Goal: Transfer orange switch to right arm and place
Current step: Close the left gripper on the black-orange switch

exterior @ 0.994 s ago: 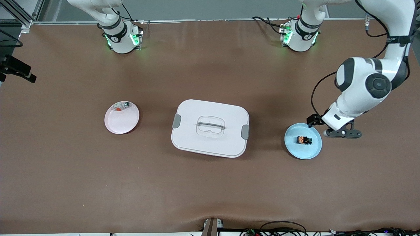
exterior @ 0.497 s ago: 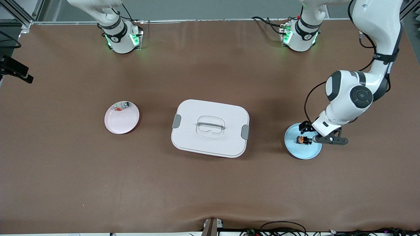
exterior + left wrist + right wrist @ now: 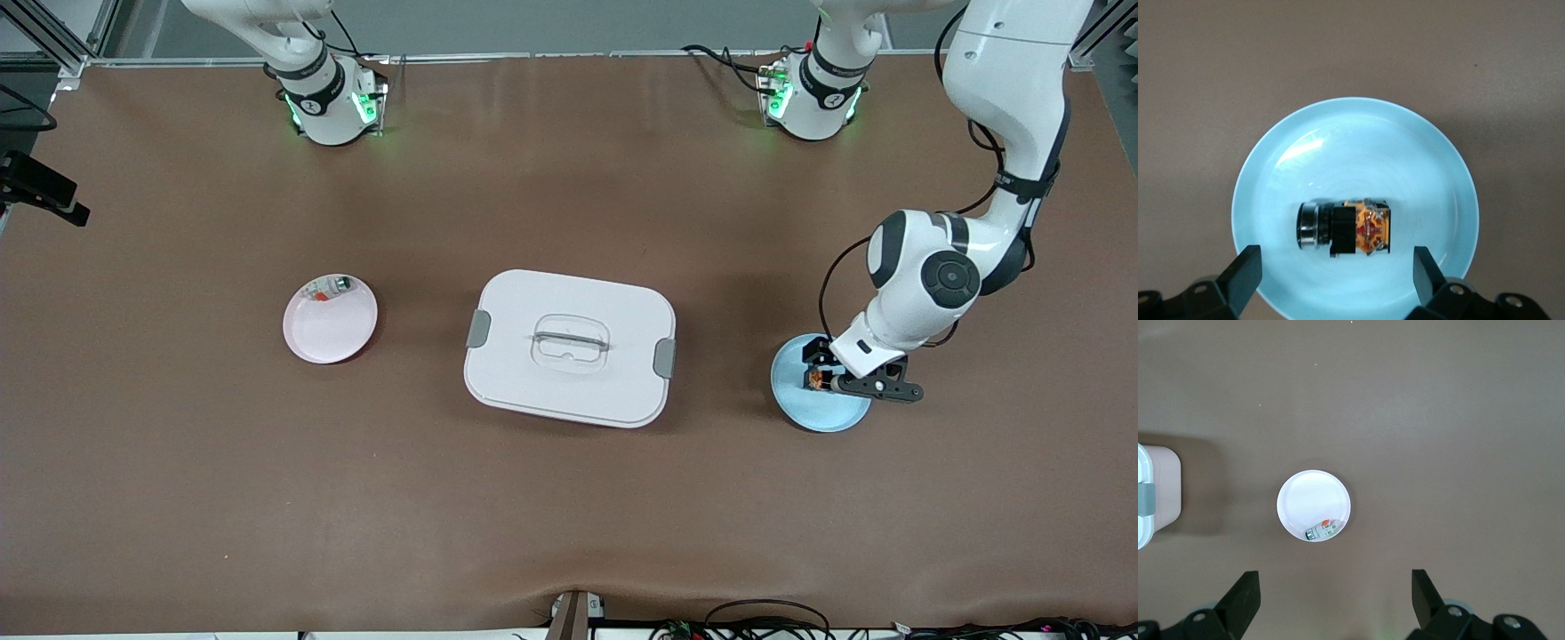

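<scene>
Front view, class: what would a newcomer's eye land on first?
The left gripper, open, is over the blue plate at the left arm's end, its fingers flanking the orange switch on it. A white lidded box sits mid-table, beside a pink plate holding a small silvery piece.

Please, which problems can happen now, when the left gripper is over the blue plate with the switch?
1. The open left gripper is still above the small black switch with the orange face, which lies on its side; closing too high may pinch only an edge and tip it.
2. The round light blue plate looks smooth, so the switch may slide or the plate shift if the fingertips touch it.
3. The open right gripper waits high at the table's left edge, so the handover needs a long carry.
</scene>
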Action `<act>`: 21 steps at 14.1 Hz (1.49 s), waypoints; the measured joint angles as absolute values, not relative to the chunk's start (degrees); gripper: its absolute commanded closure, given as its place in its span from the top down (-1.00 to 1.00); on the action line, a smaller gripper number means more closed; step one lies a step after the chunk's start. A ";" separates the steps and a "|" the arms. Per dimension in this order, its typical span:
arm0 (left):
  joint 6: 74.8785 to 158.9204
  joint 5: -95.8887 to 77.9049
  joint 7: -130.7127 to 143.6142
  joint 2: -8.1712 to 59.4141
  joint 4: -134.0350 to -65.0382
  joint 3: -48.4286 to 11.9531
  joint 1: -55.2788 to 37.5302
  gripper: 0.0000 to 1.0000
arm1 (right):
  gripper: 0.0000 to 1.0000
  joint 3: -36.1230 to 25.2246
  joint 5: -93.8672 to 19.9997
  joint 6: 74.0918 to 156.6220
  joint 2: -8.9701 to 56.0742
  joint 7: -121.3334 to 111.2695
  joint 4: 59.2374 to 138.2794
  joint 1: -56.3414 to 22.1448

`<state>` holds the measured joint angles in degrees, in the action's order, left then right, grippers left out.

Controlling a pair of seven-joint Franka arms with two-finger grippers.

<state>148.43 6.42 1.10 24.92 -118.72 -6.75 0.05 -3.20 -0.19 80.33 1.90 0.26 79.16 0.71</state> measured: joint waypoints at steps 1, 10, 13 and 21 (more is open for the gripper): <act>149.18 6.43 1.10 25.60 -118.72 -6.75 0.05 1.00 | 1.00 -3.20 -0.21 80.33 1.90 0.26 79.16 0.72; 152.50 6.44 1.10 29.53 -118.77 -6.75 0.05 0.58 | 1.00 -3.27 -2.75 80.08 1.90 0.30 79.17 1.07; 152.50 6.47 1.10 30.31 -118.85 -6.74 0.05 -0.52 | 1.00 -3.31 -5.61 80.18 1.89 -0.12 79.16 3.09; 141.66 6.49 1.86 22.57 -117.73 -6.74 0.07 -1.00 | 1.00 -2.42 -1.05 80.28 1.89 -0.42 79.15 1.62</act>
<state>141.66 6.49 1.86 22.57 -117.73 -6.74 0.07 -2.42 -1.05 80.28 1.89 -0.42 79.15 1.62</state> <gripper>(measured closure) 0.273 0.000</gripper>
